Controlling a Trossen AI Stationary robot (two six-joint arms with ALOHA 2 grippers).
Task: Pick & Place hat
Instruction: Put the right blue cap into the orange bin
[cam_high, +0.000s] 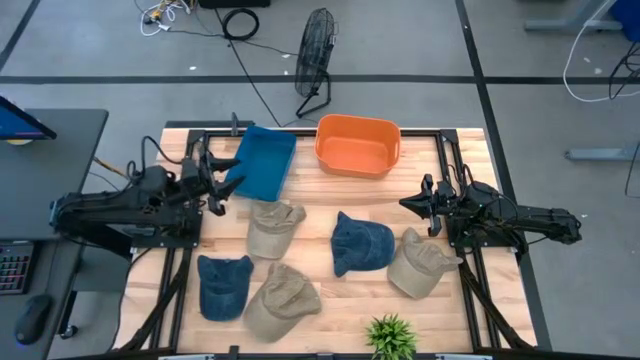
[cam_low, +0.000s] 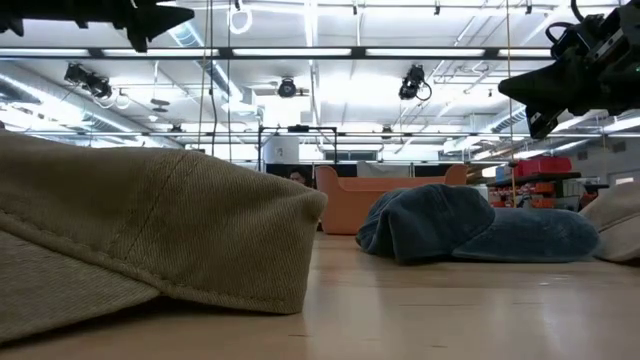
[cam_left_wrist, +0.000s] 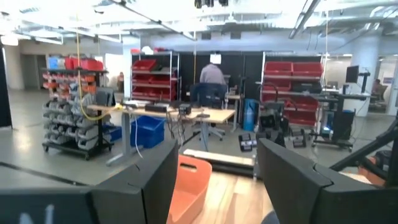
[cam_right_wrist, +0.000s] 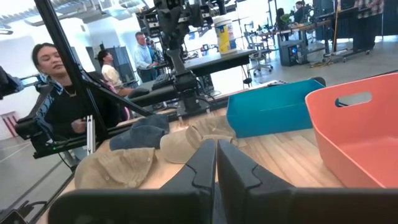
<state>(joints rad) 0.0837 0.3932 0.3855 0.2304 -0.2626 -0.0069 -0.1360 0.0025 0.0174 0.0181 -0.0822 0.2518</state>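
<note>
Five hats lie crown up on the wooden table: a tan hat (cam_high: 273, 228), a blue hat (cam_high: 360, 242), a tan hat (cam_high: 423, 262), a blue denim hat (cam_high: 223, 285) and a tan hat (cam_high: 282, 300). The low view shows a tan hat (cam_low: 150, 240) close up and the blue hat (cam_low: 470, 225) behind it. My left gripper (cam_high: 222, 188) (cam_left_wrist: 217, 180) is open and raised at the table's left side, beside the blue bin. My right gripper (cam_high: 405, 204) (cam_right_wrist: 216, 168) is shut and raised at the right side, above and apart from the nearest tan hat.
A blue bin (cam_high: 262, 160) and an orange bin (cam_high: 357, 144) stand at the table's far edge. A small green plant (cam_high: 390, 335) stands at the near edge. A fan (cam_high: 315, 50) stands on the floor beyond. People (cam_right_wrist: 62, 87) stand past the table's left side.
</note>
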